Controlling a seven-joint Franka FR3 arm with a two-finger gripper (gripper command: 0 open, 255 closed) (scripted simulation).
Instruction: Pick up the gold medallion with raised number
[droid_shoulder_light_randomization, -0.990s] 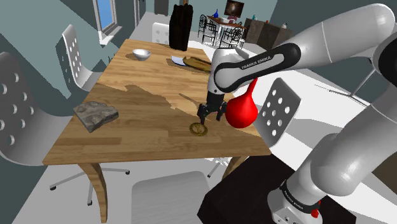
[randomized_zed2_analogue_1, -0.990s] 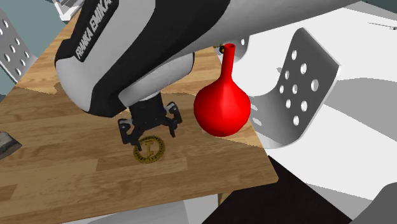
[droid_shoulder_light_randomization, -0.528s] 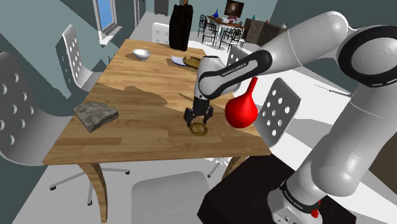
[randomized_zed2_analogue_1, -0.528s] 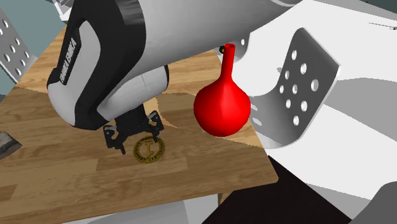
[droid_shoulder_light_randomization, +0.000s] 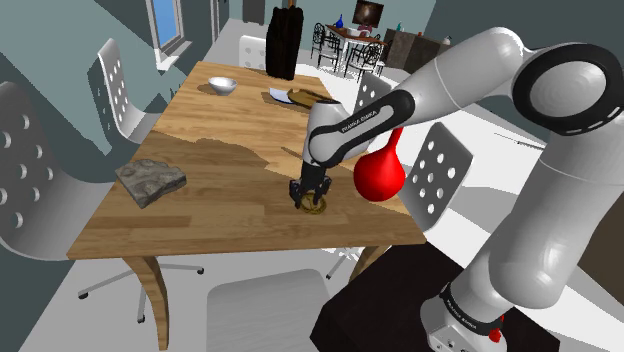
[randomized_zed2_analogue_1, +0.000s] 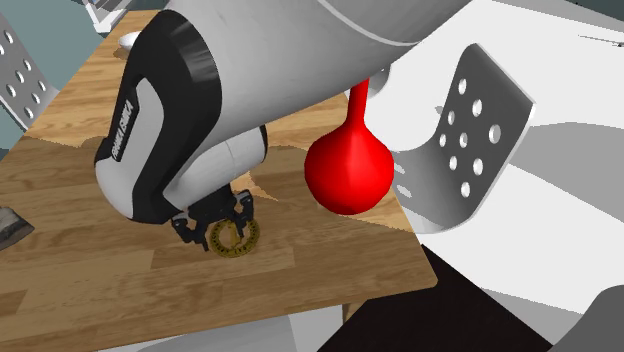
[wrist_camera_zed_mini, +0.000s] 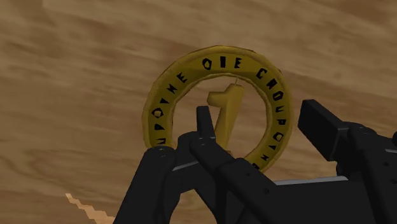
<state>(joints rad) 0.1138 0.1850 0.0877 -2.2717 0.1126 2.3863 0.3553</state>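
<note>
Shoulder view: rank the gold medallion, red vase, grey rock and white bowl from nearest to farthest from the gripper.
1. Gold medallion, right under the gripper.
2. Red vase, beside it toward the view's right.
3. Grey rock, across the table toward the view's left.
4. White bowl, at the table's far end.

Matt gold medallion (wrist_camera_zed_mini: 222, 105), perhaps metal, on smooth grained wood table (droid_shoulder_light_randomization: 220, 210); glossy red vase (droid_shoulder_light_randomization: 378, 178).

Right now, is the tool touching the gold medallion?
Cannot tell. In the wrist view the open tool overlaps the medallion, straddling its ring, but neither contact nor a gap shows plainly.
</note>
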